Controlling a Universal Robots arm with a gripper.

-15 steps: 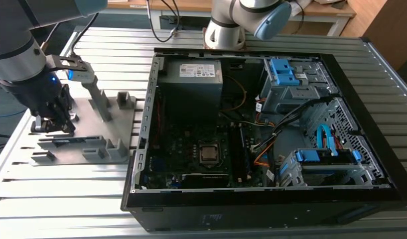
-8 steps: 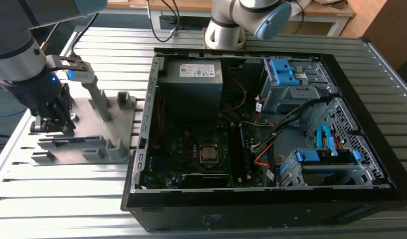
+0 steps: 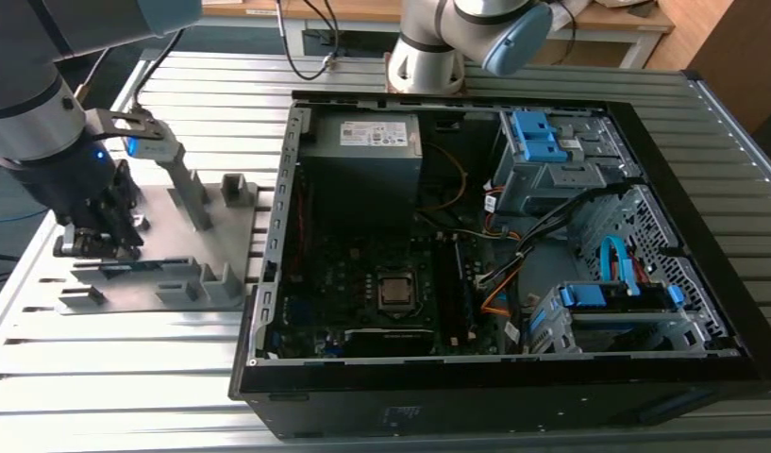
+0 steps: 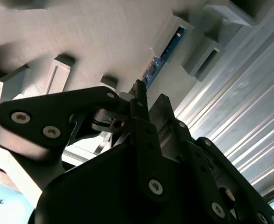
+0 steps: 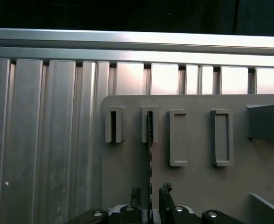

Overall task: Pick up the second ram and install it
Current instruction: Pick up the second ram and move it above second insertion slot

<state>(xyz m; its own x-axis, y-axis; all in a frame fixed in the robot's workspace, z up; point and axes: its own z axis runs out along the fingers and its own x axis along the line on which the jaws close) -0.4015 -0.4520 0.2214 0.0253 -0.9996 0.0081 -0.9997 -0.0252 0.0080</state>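
The second ram point(image 5: 150, 154) stands on edge in a slot of the grey fixture plate point(image 5: 197, 182). It is a thin dark stick, and its blue board point(image 4: 164, 55) shows in the second wrist view. My gripper point(image 5: 151, 192) straddles its near end. One black fingertip point(image 5: 136, 193) is on each side, with a small gap to the board, so the gripper is open. In the exterior view my gripper point(image 3: 102, 247) hangs low over the fixture plate point(image 3: 171, 255), at the exterior view's left of the open computer case point(image 3: 275, 236).
An empty slot point(image 5: 113, 125) lies beside the stick's slot, with several grey blocks point(image 5: 178, 137) on the plate. A tall grey post point(image 3: 184, 179) rises close to my arm. The motherboard point(image 3: 385, 274) lies inside the case. Another robot's base point(image 3: 426, 52) stands behind it.
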